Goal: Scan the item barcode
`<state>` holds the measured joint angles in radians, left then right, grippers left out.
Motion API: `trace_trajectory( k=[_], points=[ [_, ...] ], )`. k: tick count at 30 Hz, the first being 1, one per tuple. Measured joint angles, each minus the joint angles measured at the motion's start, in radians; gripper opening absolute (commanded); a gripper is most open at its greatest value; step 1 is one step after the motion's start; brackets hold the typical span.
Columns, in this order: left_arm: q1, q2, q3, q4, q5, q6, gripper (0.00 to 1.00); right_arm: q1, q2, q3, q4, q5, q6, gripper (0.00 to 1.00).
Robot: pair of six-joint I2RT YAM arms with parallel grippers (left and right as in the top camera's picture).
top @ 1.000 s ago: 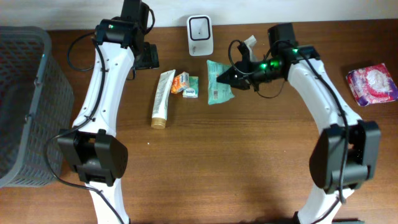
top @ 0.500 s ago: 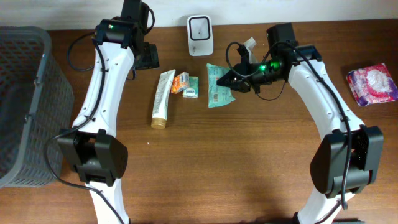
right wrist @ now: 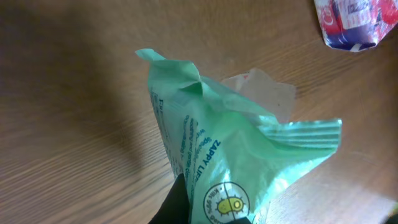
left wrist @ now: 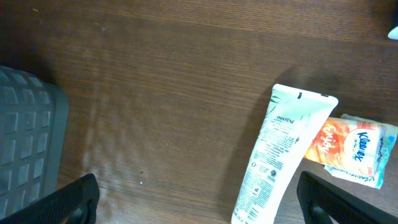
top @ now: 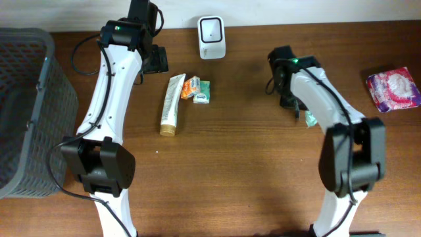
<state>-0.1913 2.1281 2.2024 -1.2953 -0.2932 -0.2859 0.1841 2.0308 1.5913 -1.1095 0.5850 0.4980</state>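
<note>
The item is a green wipes packet (right wrist: 236,149), and my right gripper (right wrist: 230,214) is shut on its lower end, holding it above the wood. From overhead only a green sliver (top: 309,119) of it peeks out under the right gripper (top: 300,108), right of centre. The white barcode scanner (top: 212,28) stands at the back middle, well away from the packet. My left gripper (left wrist: 208,208) hangs open and empty at the back left (top: 155,60), above a white shampoo tube (left wrist: 280,158).
A white tube (top: 172,103) and an orange-and-teal tissue pack (top: 197,89) lie left of centre. A pink packet (top: 393,89) lies at the far right, also in the right wrist view (right wrist: 348,22). A grey basket (top: 23,99) fills the left edge.
My right arm has swung the green packet away from beside the scanner, rightward and toward the front, turning the wrist down. The left arm has not moved.
</note>
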Motion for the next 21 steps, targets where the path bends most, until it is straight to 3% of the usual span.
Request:
trace_trajectory(
  k=[3, 5, 11, 12, 16, 18, 19, 21],
  points=[
    [0.000, 0.000, 0.000, 0.000, 0.000, 0.000, 0.99, 0.000, 0.118, -0.014, -0.002, 0.051, -0.005, 0.18],
    [0.000, 0.000, 0.000, 0.000, 0.000, 0.000, 0.99, 0.005, 0.130, -0.014, -0.005, 0.014, -0.024, 0.51],
    [0.000, 0.000, 0.000, 0.000, 0.000, 0.000, 0.99, 0.224, 0.133, 0.006, -0.034, -0.092, -0.056, 0.60],
    [0.000, 0.000, 0.000, 0.000, 0.000, 0.000, 0.99, 0.276, 0.134, 0.060, -0.051, -0.131, -0.072, 0.69],
    [0.000, 0.000, 0.000, 0.000, 0.000, 0.000, 0.99, 0.258, 0.145, 0.314, -0.207, -0.157, -0.098, 0.70],
    [0.000, 0.000, 0.000, 0.000, 0.000, 0.000, 0.99, 0.116, 0.145, 0.337, -0.230, -0.221, -0.171, 0.69],
    [0.000, 0.000, 0.000, 0.000, 0.000, 0.000, 0.99, 0.036, 0.145, 0.336, -0.232, -0.297, -0.226, 0.62],
    [0.000, 0.000, 0.000, 0.000, 0.000, 0.000, 0.99, -0.102, 0.145, 0.314, -0.229, -0.466, -0.317, 0.59]
  ],
)
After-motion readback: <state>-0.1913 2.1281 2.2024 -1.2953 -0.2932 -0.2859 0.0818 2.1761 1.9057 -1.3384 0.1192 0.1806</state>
